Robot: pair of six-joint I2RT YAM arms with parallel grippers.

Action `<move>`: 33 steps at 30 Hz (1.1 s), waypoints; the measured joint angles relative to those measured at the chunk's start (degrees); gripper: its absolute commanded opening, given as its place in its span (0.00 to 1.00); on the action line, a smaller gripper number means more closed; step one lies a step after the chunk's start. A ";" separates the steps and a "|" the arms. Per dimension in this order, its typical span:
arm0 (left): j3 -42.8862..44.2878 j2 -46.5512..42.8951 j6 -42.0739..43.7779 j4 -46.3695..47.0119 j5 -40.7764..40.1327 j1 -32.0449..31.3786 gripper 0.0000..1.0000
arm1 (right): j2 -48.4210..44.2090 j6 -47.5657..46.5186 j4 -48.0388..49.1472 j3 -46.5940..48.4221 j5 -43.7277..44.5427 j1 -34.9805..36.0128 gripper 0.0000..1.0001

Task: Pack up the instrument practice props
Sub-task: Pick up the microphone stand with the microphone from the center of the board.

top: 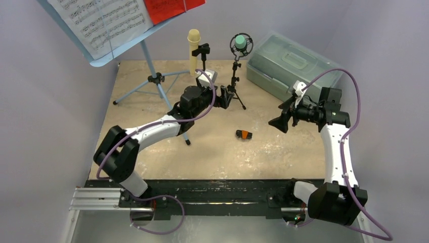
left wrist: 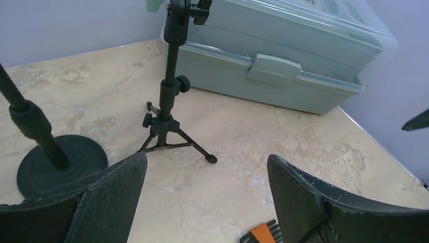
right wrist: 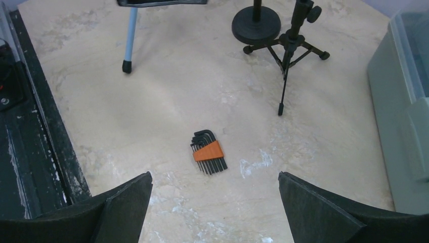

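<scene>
The black tripod mic holder (left wrist: pixel 167 106) carrying the teal microphone (top: pixel 241 44) stands upright on the counter (left wrist: pixel 303 136), just in front of the grey-green case (left wrist: pixel 313 86). The left gripper (left wrist: pixel 207 167) hovers near it, jaws wide and empty. Centre them on the post above the legs before closing, lest it tip. The right gripper (right wrist: pixel 215 185) hangs with jaws open and empty to the right of the hex keys (right wrist: pixel 208 152).

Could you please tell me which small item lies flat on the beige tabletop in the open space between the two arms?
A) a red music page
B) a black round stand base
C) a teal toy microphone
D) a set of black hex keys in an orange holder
D: the set of black hex keys in an orange holder lies flat on the beige tabletop, clear of both microphone stands.
</scene>
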 measured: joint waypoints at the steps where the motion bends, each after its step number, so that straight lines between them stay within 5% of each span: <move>1: 0.00 1.66 0.02 2.60 0.09 0.44 0.82 | -0.07 -0.72 0.07 -0.37 -0.33 0.00 0.99; 13: 7.96 21.27 5.20 21.84 -0.92 1.25 0.54 | -0.20 -7.76 -0.39 -3.32 -2.84 0.02 0.99; 22: 20.70 30.84 9.75 22.60 -3.74 1.33 0.44 | -0.31 -9.03 -0.68 -3.32 -2.89 0.79 0.99; 33: 25.73 35.69 13.20 22.69 -5.53 1.66 0.06 | -0.59 -9.51 -1.20 -3.32 -2.86 1.01 0.99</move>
